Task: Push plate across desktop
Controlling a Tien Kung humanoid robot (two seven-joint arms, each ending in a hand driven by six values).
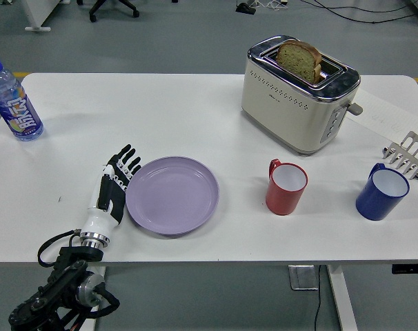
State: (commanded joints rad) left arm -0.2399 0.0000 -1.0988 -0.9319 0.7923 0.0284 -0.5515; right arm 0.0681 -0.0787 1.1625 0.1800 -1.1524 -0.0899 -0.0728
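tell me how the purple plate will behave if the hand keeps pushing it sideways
The purple plate looks rigid and sits flat, so it should slide rather than tip. The left hand presses at its rim, off-centre, so it may rotate slightly. The smooth white table suggests little resistance.
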